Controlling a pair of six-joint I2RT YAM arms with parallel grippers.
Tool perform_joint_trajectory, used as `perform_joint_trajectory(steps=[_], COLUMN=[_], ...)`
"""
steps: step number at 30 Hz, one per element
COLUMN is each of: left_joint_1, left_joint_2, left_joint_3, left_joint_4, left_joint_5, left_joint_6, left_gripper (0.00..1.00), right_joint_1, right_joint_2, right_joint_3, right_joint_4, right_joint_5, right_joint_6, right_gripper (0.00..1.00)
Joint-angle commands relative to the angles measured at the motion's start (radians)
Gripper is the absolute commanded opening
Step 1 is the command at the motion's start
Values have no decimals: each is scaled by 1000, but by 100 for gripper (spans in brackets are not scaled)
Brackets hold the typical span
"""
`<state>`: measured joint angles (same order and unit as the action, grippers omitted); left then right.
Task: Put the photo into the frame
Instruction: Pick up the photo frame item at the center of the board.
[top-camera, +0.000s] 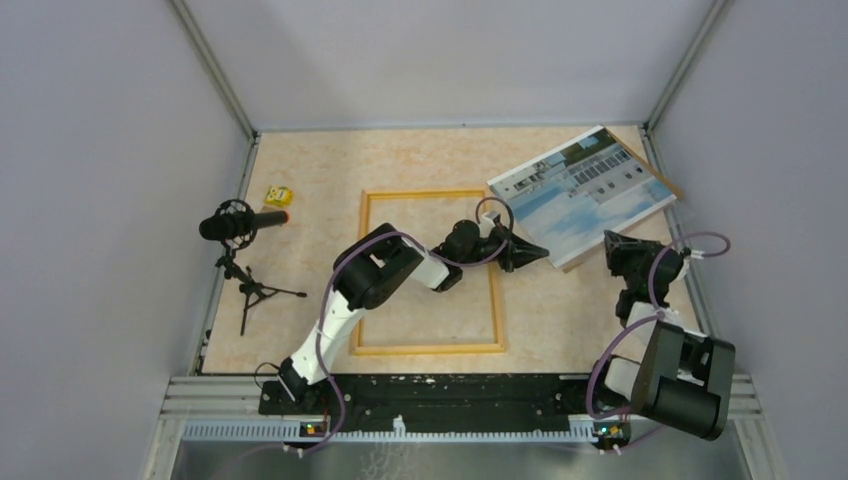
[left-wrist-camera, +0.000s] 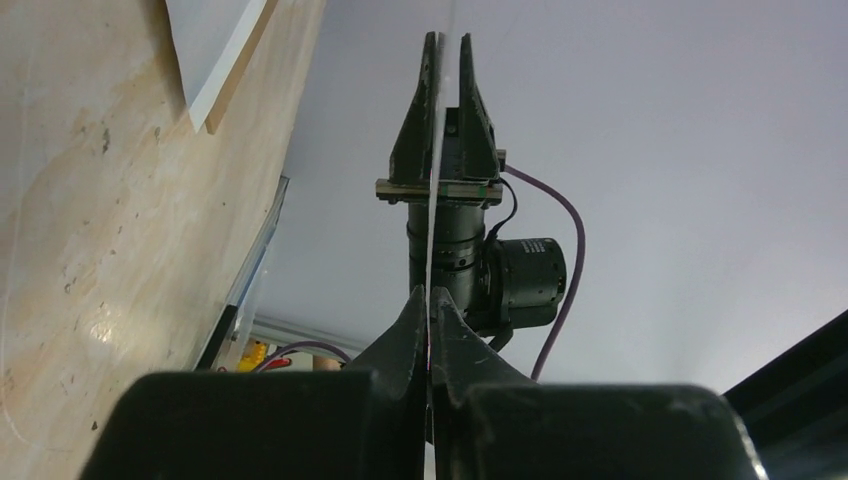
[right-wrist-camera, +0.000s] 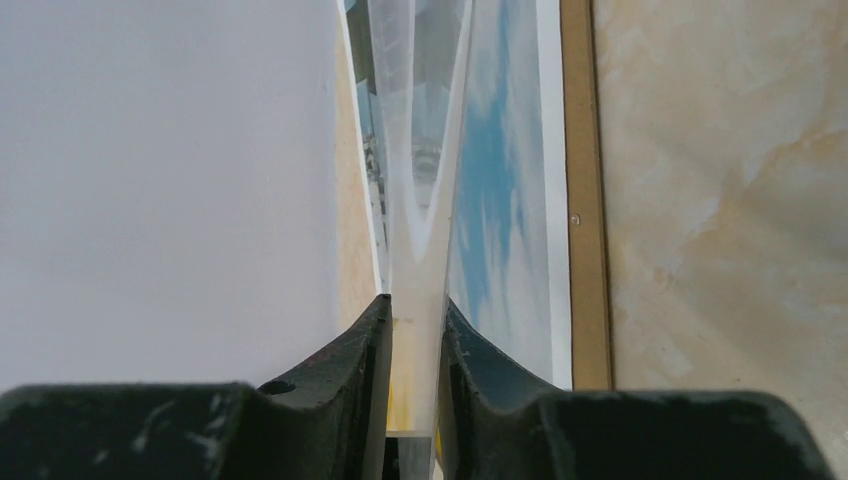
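Note:
The frame, a narrow yellow-orange border, lies flat mid-table. The photo, a white building under a cloudy blue sky, lies face up at the back right. It also shows in the right wrist view. My left gripper reaches across the frame's right rail and is shut on a thin clear sheet, seen edge-on between its tips. My right gripper faces it from the right. Its jaws stand narrowly apart on either side of the same sheet.
A stiff brown backing board lies under the photo, its corner showing at the far right. A microphone on a tripod and a small yellow object stand at the left. Grey walls enclose the table.

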<state>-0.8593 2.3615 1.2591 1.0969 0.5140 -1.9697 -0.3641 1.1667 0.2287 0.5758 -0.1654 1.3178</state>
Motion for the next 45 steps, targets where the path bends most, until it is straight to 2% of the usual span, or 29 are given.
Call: perform_joint_trajectory(steps=[1,6,9,12,14,16,18,22,25,27,30,32,35,37,41,45], left_joint_1=[-12,-28,-35,-37,-37,-37,-37,-35,-34,-29,-5,25,64,74,77,77], left_joint_2=[-99,-125,-133,-143,-159,-182,-213,-297,-388,-459,-585,-683,-827,-908,-1032,-1115], left_joint_3=[-23,-22,-24,-40,-60,-80,-104,-141,-161,-162,-142,-111,-35,29,138,146], left_joint_4=[17,1,-3,-3,-13,-35,-54,-152,-304,-427,-665,-871,-1131,-1242,-1319,-1252], left_joint_5=[44,58,62,62,62,67,73,112,142,152,145,84,-98,-257,-494,-635], left_joint_6=[38,53,55,60,73,97,127,246,387,510,757,953,1233,1386,1606,1766], left_gripper=[0,0,0,0,0,10,24,61,88,98,99,98,98,99,99,99], right_joint_1=[-11,-10,-11,-10,-11,-10,-11,-22,-28,-28,-28,-28,-28,-28,-23,42], right_joint_2=[22,96,152,176,164,131,84,-38,-115,-152,-193,-216,-240,-251,-256,-233], right_joint_3=[60,77,84,97,96,101,112,179,255,309,385,432,514,571,701,829], right_joint_4=[41,97,154,162,152,104,39,-155,-326,-428,-553,-631,-732,-791,-903,-1014], right_joint_5=[20,7,-22,-39,-43,-37,-22,3,24,31,32,15,-24,-54,-138,-157], right_joint_6=[-38,-10,2,-2,-14,-33,-58,-157,-263,-352,-488,-597,-722,-784,-862,-902], right_gripper=[20,26,26,17,6,0,0,0,0,0,0,0,0,0,0,0])
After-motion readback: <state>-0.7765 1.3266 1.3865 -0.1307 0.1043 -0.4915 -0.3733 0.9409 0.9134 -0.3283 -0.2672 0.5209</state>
